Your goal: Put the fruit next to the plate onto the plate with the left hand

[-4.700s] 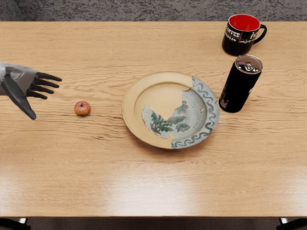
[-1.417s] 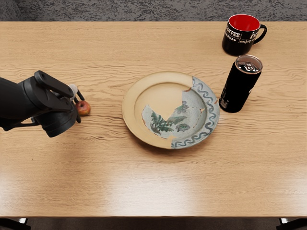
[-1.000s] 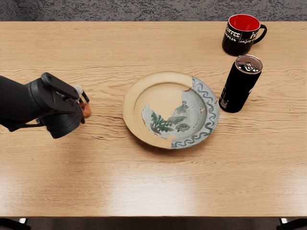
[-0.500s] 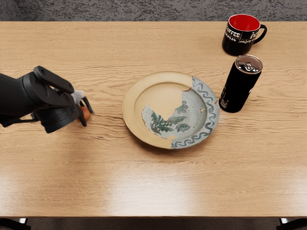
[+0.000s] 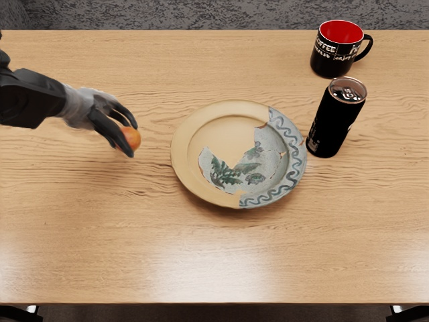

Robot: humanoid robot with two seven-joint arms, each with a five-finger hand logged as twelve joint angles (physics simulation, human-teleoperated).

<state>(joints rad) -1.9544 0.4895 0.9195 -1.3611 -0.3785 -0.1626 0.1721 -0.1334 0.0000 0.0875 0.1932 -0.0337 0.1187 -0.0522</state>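
Head view, left hand (image 5: pixel 100 115) seemingly holding one fruit (image 5: pixel 132 138), one plate (image 5: pixel 224 127)

Brightness: bright, warm and even across the wooden table (image 5: pixel 201 67).
Source: diffuse, from overhead.
Glare: broad pale sheen, lower centre of the frame.
Shadows: soft and thin along the plate (image 5: pixel 179 151) rim's lower edge and at the black tumbler (image 5: pixel 334 121) base; faint below the left hand (image 5: pixel 100 115) gripping the apple (image 5: pixel 132 138).
Sharpness: crisp throughout; wood grain slightly smeared.
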